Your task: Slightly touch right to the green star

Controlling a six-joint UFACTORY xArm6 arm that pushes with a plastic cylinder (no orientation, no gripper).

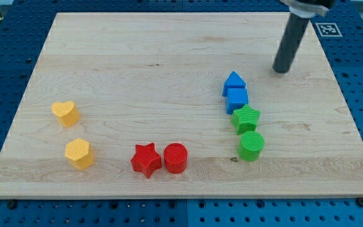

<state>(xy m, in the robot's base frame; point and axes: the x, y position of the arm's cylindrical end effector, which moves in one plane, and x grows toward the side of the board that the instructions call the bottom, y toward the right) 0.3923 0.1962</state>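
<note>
Green star (246, 118) flat, no long axis; my tip (282, 70) well apart, upper right.

A pale wooden board (169, 50) with visible grain lies on a blue perforated table (5, 57).

In the right half of the board a blue triangular block (234, 81) and a blue cube block (237, 99) touch each other, the triangle nearer the view's top. Lower down stands a green round cylinder block (251, 145).

Near the view's bottom a red star block (146, 159) sits just beside a red cylinder block (176, 157).

At the view's left a yellow heart-shaped block (65, 113) lies above a yellow hexagonal block (79, 153), the two apart.

A black-and-white marker tag (328, 29) shows at the view's top right.
</note>
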